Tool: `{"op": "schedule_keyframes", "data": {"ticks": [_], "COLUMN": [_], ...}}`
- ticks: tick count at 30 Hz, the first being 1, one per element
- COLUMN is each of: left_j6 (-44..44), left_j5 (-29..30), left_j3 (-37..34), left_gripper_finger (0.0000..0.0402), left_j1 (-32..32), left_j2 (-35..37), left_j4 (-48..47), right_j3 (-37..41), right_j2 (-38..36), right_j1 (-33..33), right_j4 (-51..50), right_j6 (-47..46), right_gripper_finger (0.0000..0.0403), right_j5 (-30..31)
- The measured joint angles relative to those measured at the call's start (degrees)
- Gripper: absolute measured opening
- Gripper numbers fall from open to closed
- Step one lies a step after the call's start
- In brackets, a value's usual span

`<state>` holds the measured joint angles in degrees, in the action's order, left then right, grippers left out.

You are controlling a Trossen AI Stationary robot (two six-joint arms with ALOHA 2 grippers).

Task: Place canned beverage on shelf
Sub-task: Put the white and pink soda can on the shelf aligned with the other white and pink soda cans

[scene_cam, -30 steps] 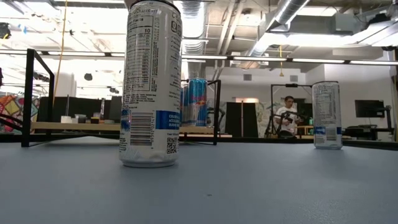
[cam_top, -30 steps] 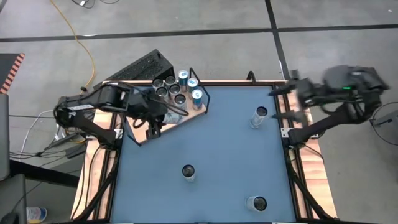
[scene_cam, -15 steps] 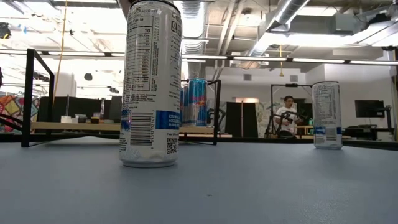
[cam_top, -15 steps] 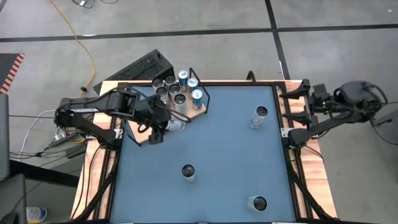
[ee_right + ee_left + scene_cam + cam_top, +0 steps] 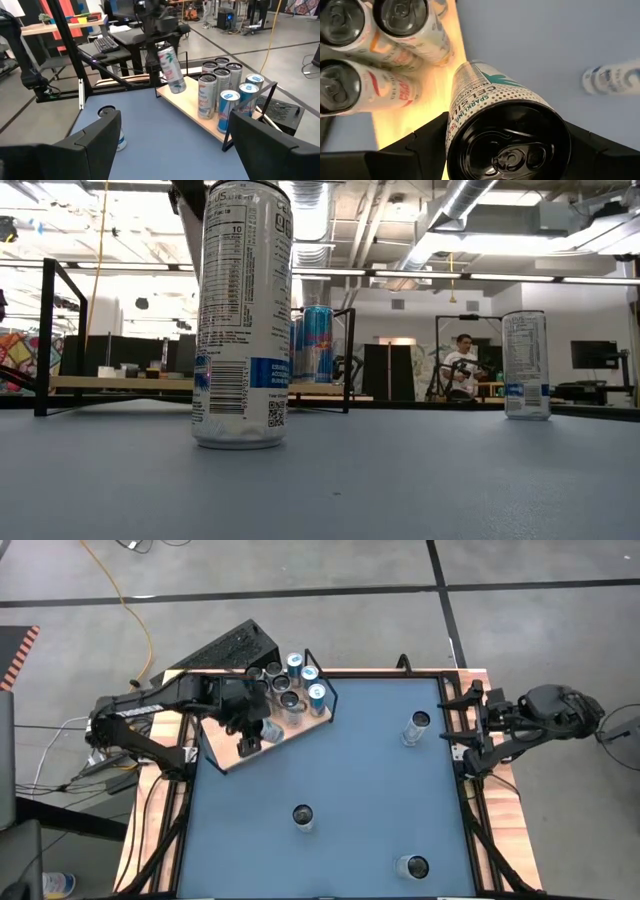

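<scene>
The left gripper (image 5: 258, 736) has its jaws pinching a canned beverage (image 5: 268, 729) by its sides. The can fills the gap between them. It hangs tipped over a little, just above the shelf (image 5: 222, 752). Under the jaws is the bare end of the board.

I think the can is stiff but thin, so a hard squeeze could dent it. Its wall is smooth and shiny, so it may slip. It looks full and closed, so it is likely a bit heavy for its size. The best place to hold it is around the middle of the round side, one jaw on each side. That way it stays straight. It is tall and thin, so it can fall over if it is put down crooked.

The right gripper (image 5: 466, 720) waits at the bench's edge. Its jaws are spread wide with nothing between them.

Counting now:
- **Shelf:** there is one.
- **Cans on the shelf:** there are eight, I think, in a tight bunch (image 5: 288, 682) just past the left jaws. Five have dark tops and three have blue tops.
- **Held can:** there is one, in the left jaws.
- **Cans on the blue bench (image 5: 360, 770):** there are three.
  - One can (image 5: 418, 723) is near the right jaws.
  - Another can (image 5: 302, 815) is well away from both.
  - The last can (image 5: 415, 866) is well away too.

That makes twelve cans, by my count.
</scene>
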<state>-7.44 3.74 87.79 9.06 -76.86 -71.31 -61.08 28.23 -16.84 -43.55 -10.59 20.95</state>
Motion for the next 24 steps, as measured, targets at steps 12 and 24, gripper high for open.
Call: {"op": "schedule_keyframes", "data": {"ticks": [12, 24], "left_j6": [13.40, 18.40], "left_j5": [-9.16, -13.96], "left_j3": [-0.71, -7.21], "left_gripper_finger": [0.0265, 0.0265], "left_j1": [13.34, 18.84], "left_j2": [-1.92, -2.03], "left_j4": [-1.04, 1.76], "right_j3": [0.33, 0.33], "right_j2": [-0.02, -0.02], "right_j1": [0.00, 0.00], "right_j4": [-0.34, -0.53], "right_j6": [-0.07, -0.06], "right_gripper_finger": [0.0349, 0.0349], "right_j5": [-0.02, -0.02]}}
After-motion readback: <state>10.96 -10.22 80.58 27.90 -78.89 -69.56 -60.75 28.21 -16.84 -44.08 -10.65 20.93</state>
